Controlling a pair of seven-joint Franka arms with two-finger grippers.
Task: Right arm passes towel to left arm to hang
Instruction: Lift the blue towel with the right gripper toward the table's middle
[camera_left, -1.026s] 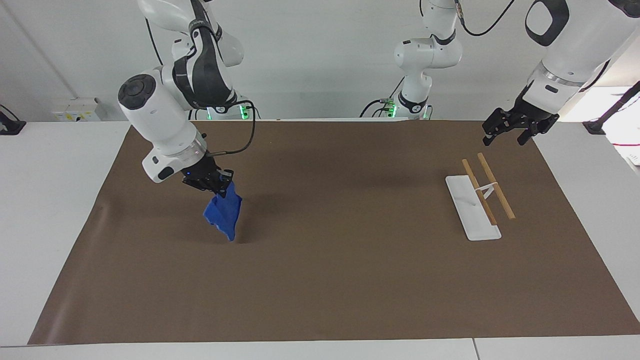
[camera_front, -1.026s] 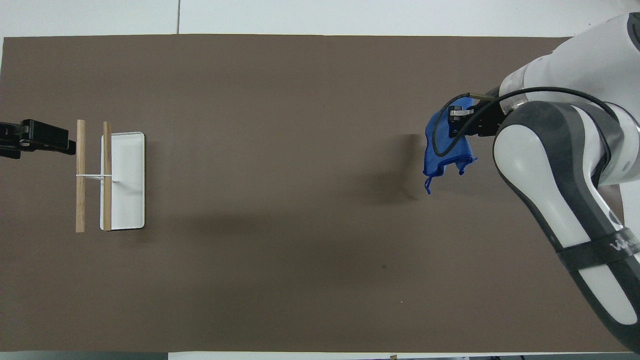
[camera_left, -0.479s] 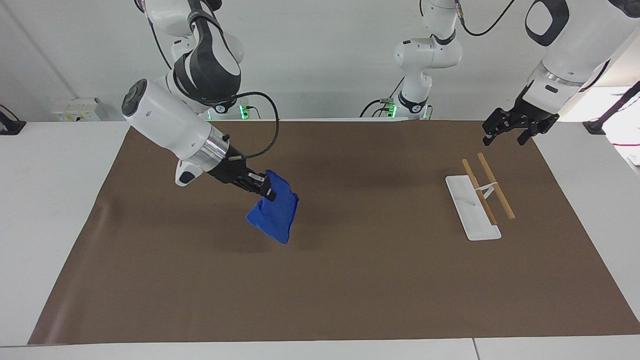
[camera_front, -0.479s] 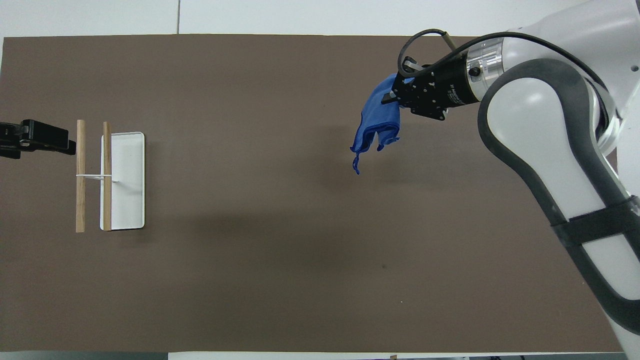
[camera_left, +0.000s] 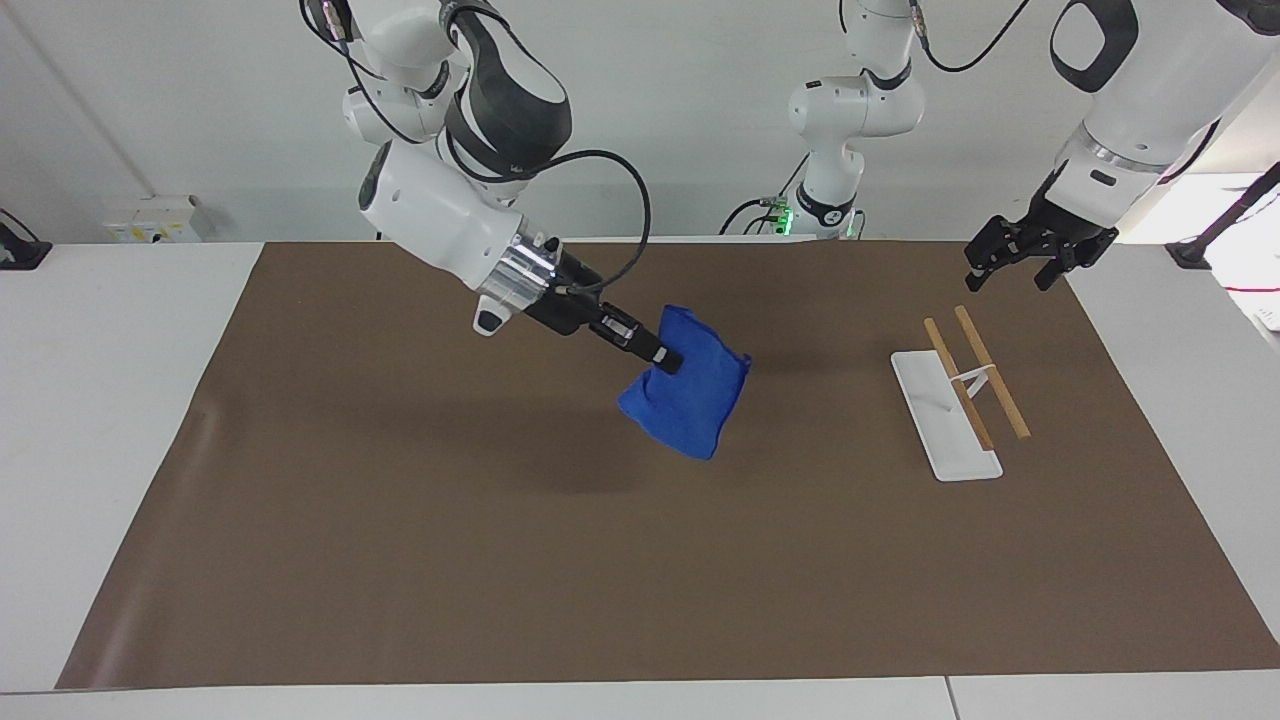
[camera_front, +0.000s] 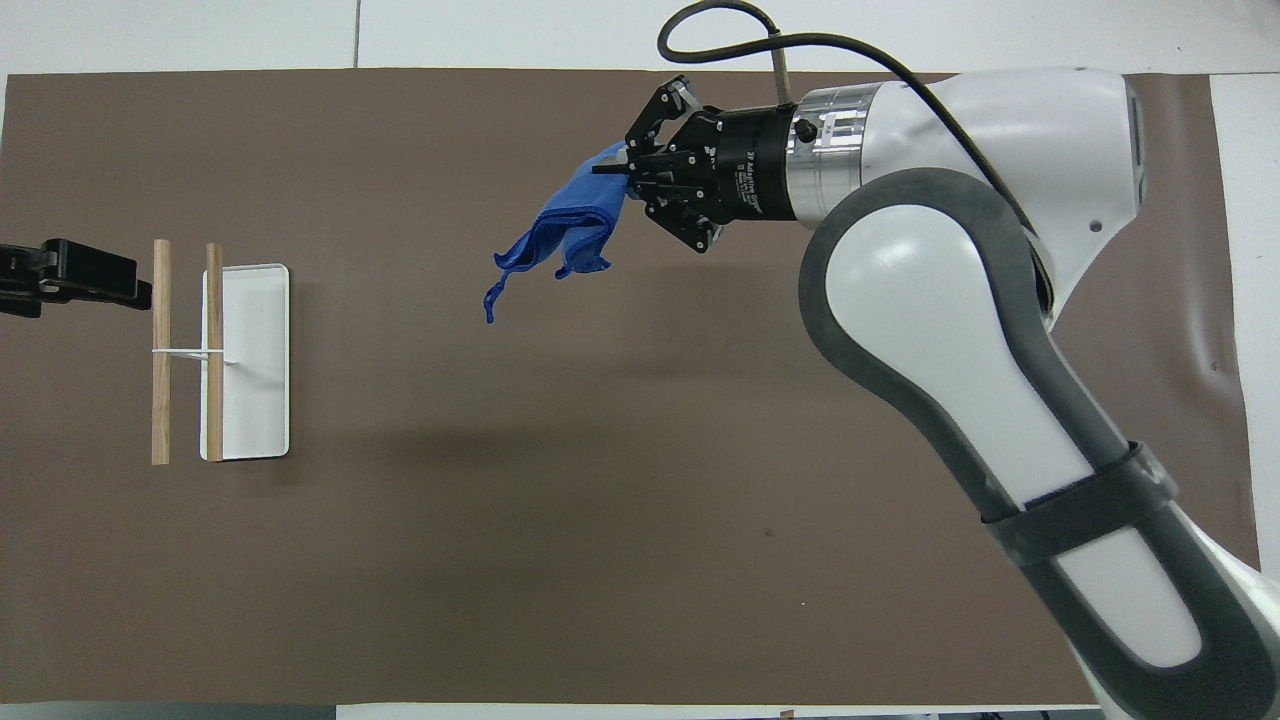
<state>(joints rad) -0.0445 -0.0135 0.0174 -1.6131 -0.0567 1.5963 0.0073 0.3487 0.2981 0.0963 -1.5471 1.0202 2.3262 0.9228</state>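
My right gripper (camera_left: 664, 360) is shut on the upper edge of the blue towel (camera_left: 688, 402) and holds it in the air over the middle of the brown mat. The towel hangs bunched below the fingers, clear of the mat. In the overhead view the right gripper (camera_front: 612, 170) points toward the left arm's end and the towel (camera_front: 560, 232) trails a thin loop downward. My left gripper (camera_left: 1012, 278) is open and empty, waiting in the air beside the rack; it also shows in the overhead view (camera_front: 95, 284).
A towel rack with a white base (camera_left: 950, 435) and two wooden bars (camera_left: 990, 372) stands at the left arm's end of the mat (camera_left: 400, 560). In the overhead view the bars (camera_front: 161, 400) lie beside the base (camera_front: 255, 400).
The right arm has swung the towel from its own end of the mat up and over to the middle, toward the left arm's end. The left arm has not moved.
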